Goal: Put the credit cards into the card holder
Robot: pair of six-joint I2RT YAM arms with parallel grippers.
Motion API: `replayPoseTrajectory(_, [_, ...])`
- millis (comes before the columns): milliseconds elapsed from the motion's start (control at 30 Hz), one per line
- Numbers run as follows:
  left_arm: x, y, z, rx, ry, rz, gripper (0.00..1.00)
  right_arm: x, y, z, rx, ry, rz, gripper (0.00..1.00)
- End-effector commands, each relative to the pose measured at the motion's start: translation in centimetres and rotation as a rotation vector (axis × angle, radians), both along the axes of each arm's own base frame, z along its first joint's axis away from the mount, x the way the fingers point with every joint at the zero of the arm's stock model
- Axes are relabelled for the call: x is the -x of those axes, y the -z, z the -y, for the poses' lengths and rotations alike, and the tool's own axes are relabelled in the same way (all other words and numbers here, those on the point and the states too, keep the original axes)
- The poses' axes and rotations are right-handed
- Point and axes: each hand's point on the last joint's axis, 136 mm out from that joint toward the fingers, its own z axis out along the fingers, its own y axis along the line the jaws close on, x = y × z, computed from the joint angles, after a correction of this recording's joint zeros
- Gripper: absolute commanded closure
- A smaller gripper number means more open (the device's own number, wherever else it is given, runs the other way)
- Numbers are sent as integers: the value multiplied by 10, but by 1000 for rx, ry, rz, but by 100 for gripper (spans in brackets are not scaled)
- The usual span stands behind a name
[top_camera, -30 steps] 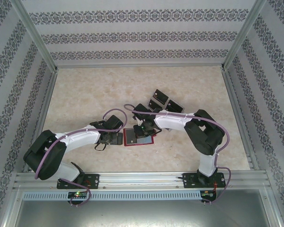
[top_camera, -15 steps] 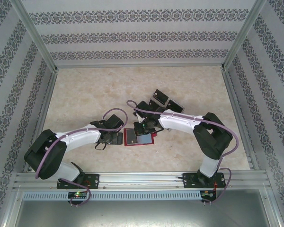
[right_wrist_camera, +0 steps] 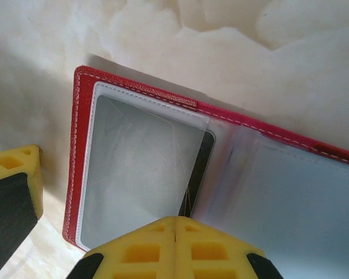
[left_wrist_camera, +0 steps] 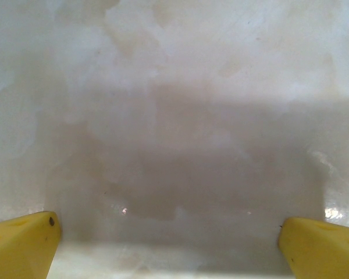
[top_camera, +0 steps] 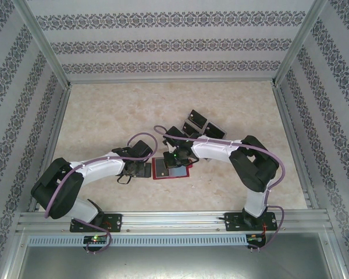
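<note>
The card holder (top_camera: 173,170) lies open on the table, red with greyish clear sleeves (right_wrist_camera: 142,168). My right gripper (top_camera: 177,158) hangs over it, shut (right_wrist_camera: 174,224) on a black credit card (right_wrist_camera: 199,168) whose thin edge runs into the left sleeve. My left gripper (top_camera: 145,170) is low at the holder's left edge. Its yellow fingers (left_wrist_camera: 23,247) stand far apart with only table between them, so my left gripper (left_wrist_camera: 168,235) is open. Three more black credit cards (top_camera: 196,119) (top_camera: 214,129) (top_camera: 189,129) lie just behind the right arm.
A yellow and black finger of my left gripper (right_wrist_camera: 11,192) sits just left of the holder in the right wrist view. The marble tabletop (top_camera: 104,116) is walled by patterned panels, with an aluminium rail (top_camera: 174,220) along the near edge.
The right arm's elbow swung out to the right and came back. The right gripper stayed over the open holder. The left arm has barely moved.
</note>
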Motion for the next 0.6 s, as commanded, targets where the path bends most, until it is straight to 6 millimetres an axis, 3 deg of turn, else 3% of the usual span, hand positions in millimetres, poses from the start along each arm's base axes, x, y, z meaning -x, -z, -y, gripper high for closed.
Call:
replayPoseTrajectory(0, [-3,9,7,9,21,-6,0,2,-11,4,-20,19,20,100])
replayPoseTrajectory(67, [-4,9,7,9,23,-6,0,2,-23,7,-34,28,43,94])
replayPoseTrajectory(200, [-5,9,8,11,23,-4,0,4,-35,23,-21,61,70,62])
replayPoseTrajectory(267, [-5,8,9,13,24,-4,0,7,-34,31,-7,79,70,54])
replayPoseTrajectory(567, [-3,8,8,11,25,-5,0,31,-20,56,-14,167,9,53])
